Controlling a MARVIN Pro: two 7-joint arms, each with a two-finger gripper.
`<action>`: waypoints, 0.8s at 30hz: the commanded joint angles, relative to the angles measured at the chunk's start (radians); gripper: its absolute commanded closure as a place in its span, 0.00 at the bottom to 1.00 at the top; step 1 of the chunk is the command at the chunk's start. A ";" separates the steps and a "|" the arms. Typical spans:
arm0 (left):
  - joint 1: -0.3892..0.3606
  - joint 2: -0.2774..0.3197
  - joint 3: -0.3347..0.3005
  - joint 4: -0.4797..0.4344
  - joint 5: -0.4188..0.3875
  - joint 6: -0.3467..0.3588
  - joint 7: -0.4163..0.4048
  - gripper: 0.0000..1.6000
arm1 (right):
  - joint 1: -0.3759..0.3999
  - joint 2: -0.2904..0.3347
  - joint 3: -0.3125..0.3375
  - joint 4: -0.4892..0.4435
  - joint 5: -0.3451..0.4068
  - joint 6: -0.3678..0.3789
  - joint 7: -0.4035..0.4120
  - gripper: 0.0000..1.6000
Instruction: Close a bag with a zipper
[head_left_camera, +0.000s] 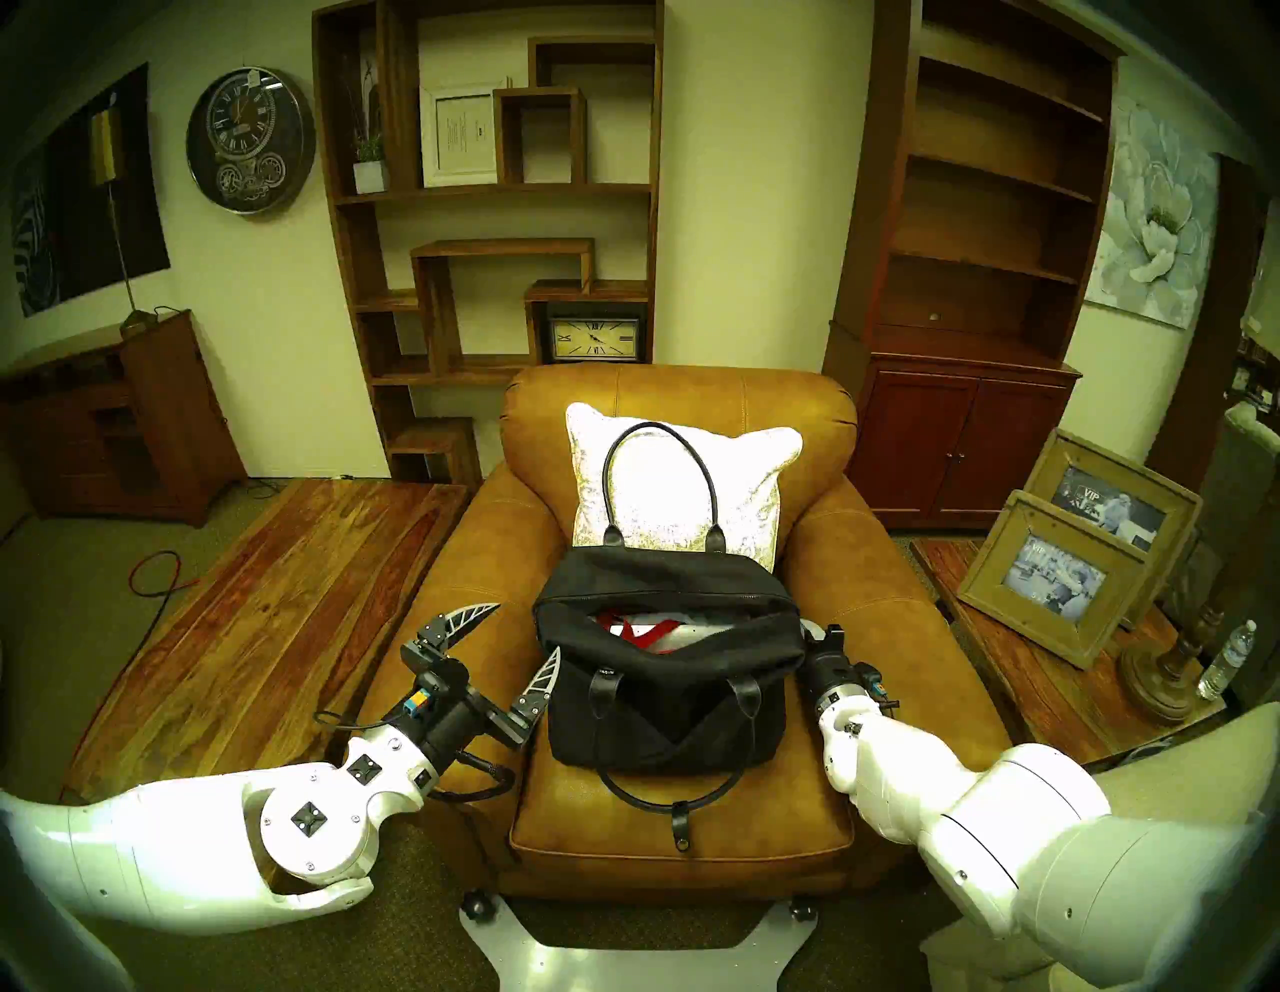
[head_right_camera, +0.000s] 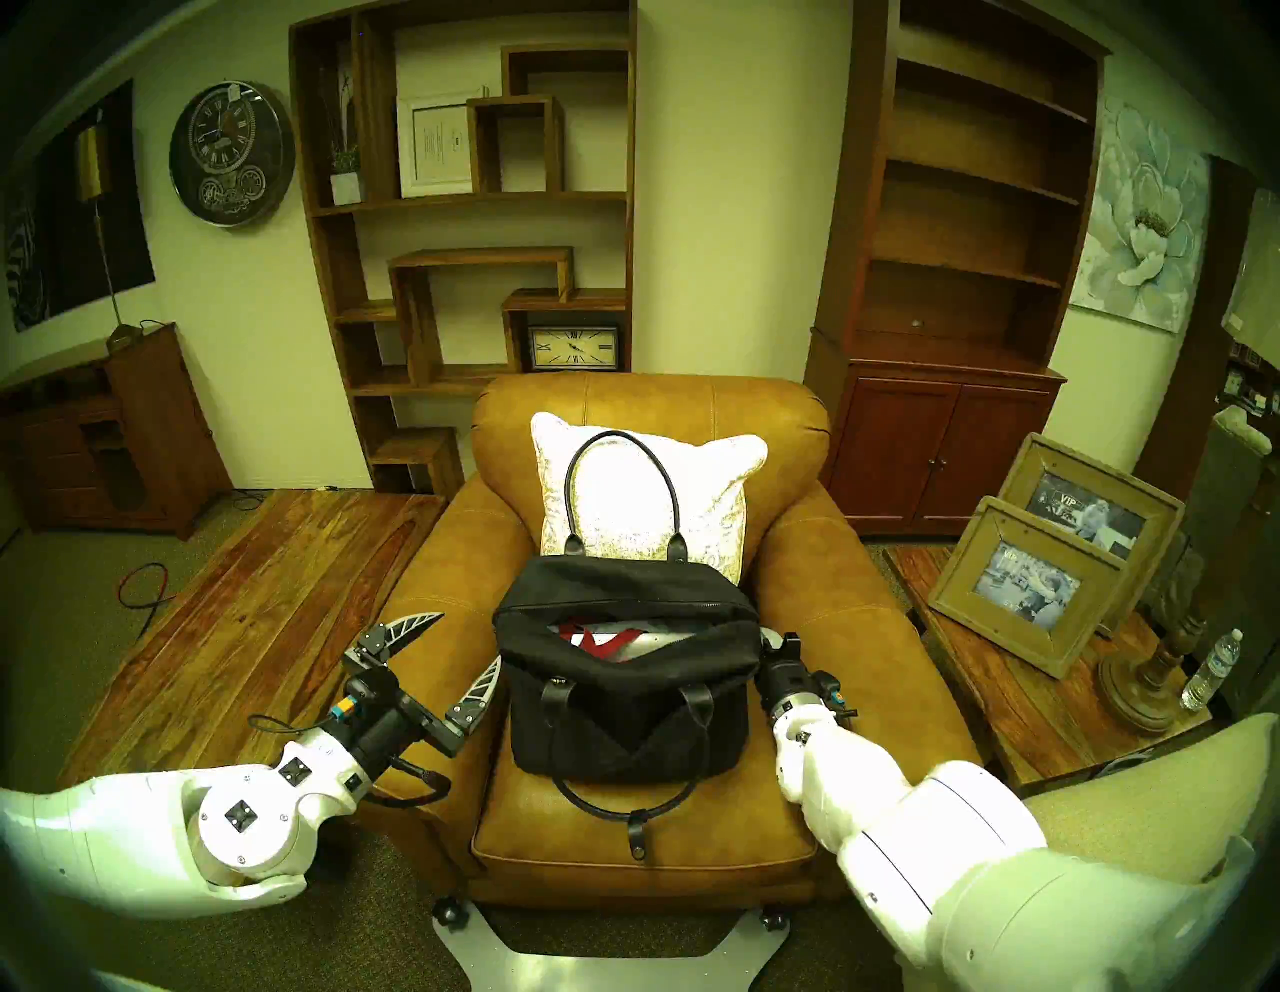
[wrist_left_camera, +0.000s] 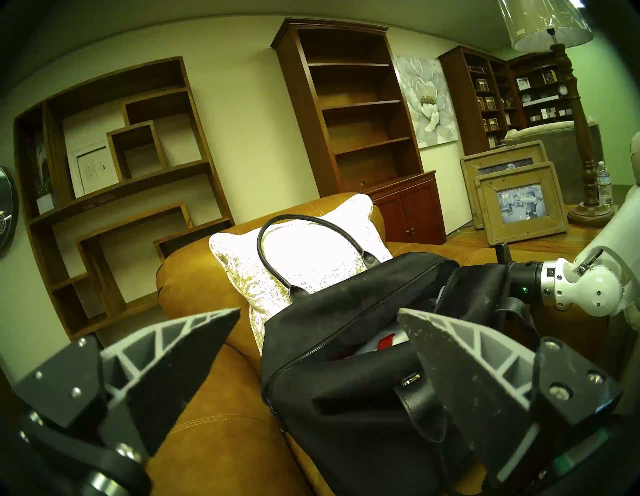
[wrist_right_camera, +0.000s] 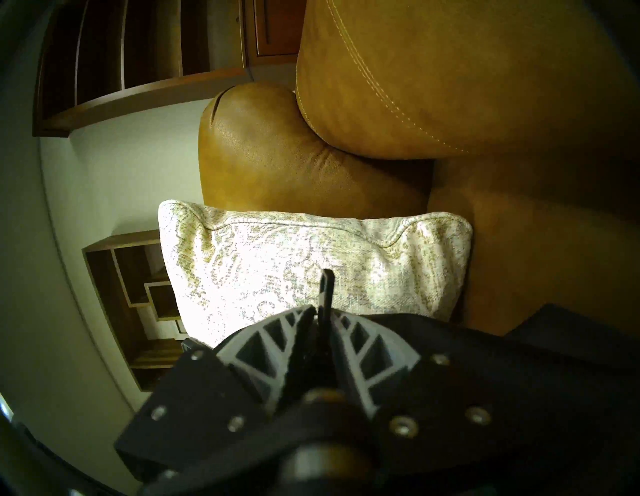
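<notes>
A furnished room with wooden shelving along the far wall is shown, with a tan leather armchair (head_left_camera: 692, 817) at centre and a white cushion (head_left_camera: 682, 485) propped against its backrest. The bag (head_left_camera: 665, 700), black and boxy, is seated on the chair's seat cushion directly in front of the white cushion; one loop handle (head_left_camera: 661, 471) is stood up against the cushion at 12 o'clock, and the other is draped over the bag's front toward 6 o'clock. The zipper (head_left_camera: 692, 601) is seen running along the top of the bag, its two sides parted so that red and white contents are exposed. The left gripper (head_left_camera: 523, 641) is held at about 9 o'clock of the bag, its fingers spread wide and clasping nothing; the nearer finger (head_left_camera: 544, 675) is placed just beside the bag's left end, and whether it touches the fabric cannot be told. In the left wrist view the bag's end and a leather tab (wrist_left_camera: 415, 398) are seen between and ahead of the spread fingers. The right gripper (wrist_right_camera: 320, 313) is located at about 3 o'clock of the bag, against its right end, its fingers largely hidden behind the bag in the head views. In the right wrist view its fingers are drawn nearly together around a thin black tab (wrist_right_camera: 326, 291) that protrudes between the tips; the tab's attachment to the zipper cannot be confirmed.
</notes>
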 joint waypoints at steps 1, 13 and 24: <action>-0.006 -0.002 -0.005 -0.007 -0.002 -0.004 -0.001 0.00 | 0.025 0.009 -0.013 -0.008 -0.015 0.001 0.003 0.82; -0.010 -0.001 -0.001 -0.008 -0.003 -0.005 0.000 0.00 | 0.043 0.032 -0.139 -0.021 -0.158 -0.052 0.022 1.00; -0.013 0.000 0.002 -0.009 -0.005 -0.006 0.000 0.00 | 0.068 0.072 -0.286 -0.039 -0.337 -0.148 0.083 1.00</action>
